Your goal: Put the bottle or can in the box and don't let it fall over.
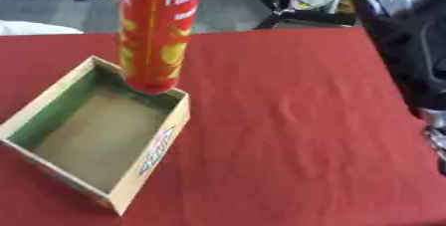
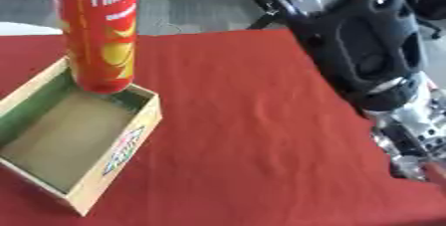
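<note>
A tall red Pringles can [image 1: 155, 36] stands upright with its lower end at the far right corner of the open cardboard box [image 1: 161, 148]. The can's top runs out of both views, so whatever may hold it is hidden. I cannot tell whether its base rests on the box floor or hangs just above it. My right arm's black forearm [image 2: 362, 46] comes down the right side, well away from the can. It ends in a silver arm joint [image 2: 407, 138] at the table's right edge, blurred. My left hand shows in no view.
The box lies askew on the left of a red tablecloth [image 1: 287, 120], its near corner toward me. Beyond the table's far edge are a grey floor, a chair base [image 1: 287, 13] and bags.
</note>
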